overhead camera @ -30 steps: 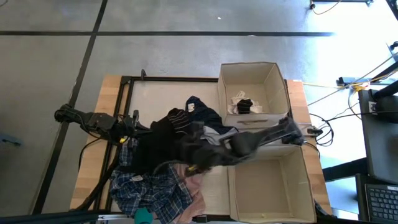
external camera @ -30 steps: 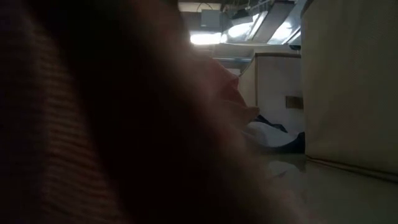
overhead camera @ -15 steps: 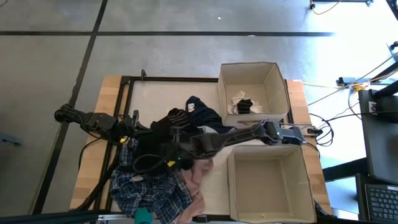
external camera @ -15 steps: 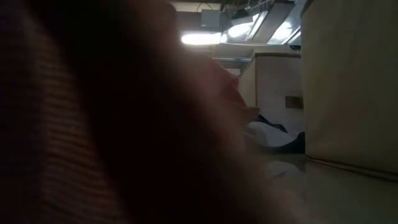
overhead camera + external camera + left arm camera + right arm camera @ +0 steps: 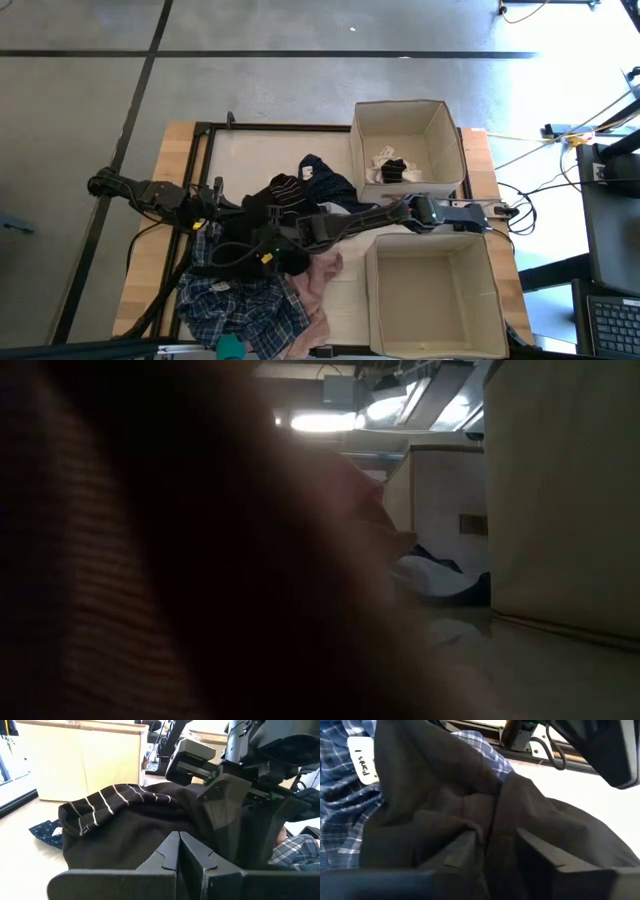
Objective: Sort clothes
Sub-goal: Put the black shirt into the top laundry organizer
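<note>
Two boxes (image 5: 405, 155) fill the table's right side, leaving bare tabletop (image 5: 255, 155) along the far edge, beyond the clothes, and in a strip between the clothes and the near box. Those clothes (image 5: 270, 255) lie heaped at mid-table toward the near edge: black cloth (image 5: 430, 815) on top, plaid (image 5: 235, 310) and pink (image 5: 320, 285) below. Right gripper (image 5: 487, 845) has its fingers parted around a black fold. Left gripper (image 5: 179, 852) is closed, empty, beside the pile.

A robotics lab: taped concrete floor (image 5: 300, 40), framed wooden worktop (image 5: 180, 140), cables and laptop (image 5: 612, 325) at the frame's right edge.
</note>
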Controlling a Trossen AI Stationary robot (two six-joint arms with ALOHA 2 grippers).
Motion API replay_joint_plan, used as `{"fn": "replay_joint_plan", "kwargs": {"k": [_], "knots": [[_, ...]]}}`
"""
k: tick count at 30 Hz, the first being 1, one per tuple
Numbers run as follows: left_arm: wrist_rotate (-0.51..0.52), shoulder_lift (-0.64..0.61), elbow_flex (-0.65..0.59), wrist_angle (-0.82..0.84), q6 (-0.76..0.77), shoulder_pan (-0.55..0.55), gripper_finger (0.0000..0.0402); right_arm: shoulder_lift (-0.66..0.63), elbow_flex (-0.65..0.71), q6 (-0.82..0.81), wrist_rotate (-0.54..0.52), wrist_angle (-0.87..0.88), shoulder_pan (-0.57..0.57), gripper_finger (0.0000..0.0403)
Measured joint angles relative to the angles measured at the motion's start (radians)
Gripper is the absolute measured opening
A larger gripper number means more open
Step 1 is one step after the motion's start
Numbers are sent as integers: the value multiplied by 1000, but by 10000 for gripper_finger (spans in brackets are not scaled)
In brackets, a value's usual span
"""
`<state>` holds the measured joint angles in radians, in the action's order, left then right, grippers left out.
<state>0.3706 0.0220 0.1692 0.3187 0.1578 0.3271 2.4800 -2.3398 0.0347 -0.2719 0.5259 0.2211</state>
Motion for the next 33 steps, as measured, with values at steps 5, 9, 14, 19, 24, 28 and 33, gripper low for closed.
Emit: {"fn": "replay_joint_plan", "kwargs": {"k": [5, 9, 14, 19, 24, 28, 33], "knots": [[0, 0, 0, 0, 2, 0, 1, 21, -2, 54, -5, -67, 0, 254], [0, 0, 0, -1, 3, 0, 1, 50, -1, 103, -15, -138, 0, 319], [0, 0, 0, 2, 18, 0, 1, 93, -1, 109, -21, -177, -7, 361], [0, 0, 0, 1, 18, 0, 1, 129, -1, 99, -71, -139, -21, 369], [0, 0, 0, 1, 18, 0, 1, 138, -1, 101, -84, -87, -25, 352], [0, 0, 0, 0, 14, 0, 1, 138, -1, 103, -86, -72, -25, 293], [0, 0, 0, -1, 17, 0, 1, 138, -1, 119, -94, -73, -25, 173]]}}
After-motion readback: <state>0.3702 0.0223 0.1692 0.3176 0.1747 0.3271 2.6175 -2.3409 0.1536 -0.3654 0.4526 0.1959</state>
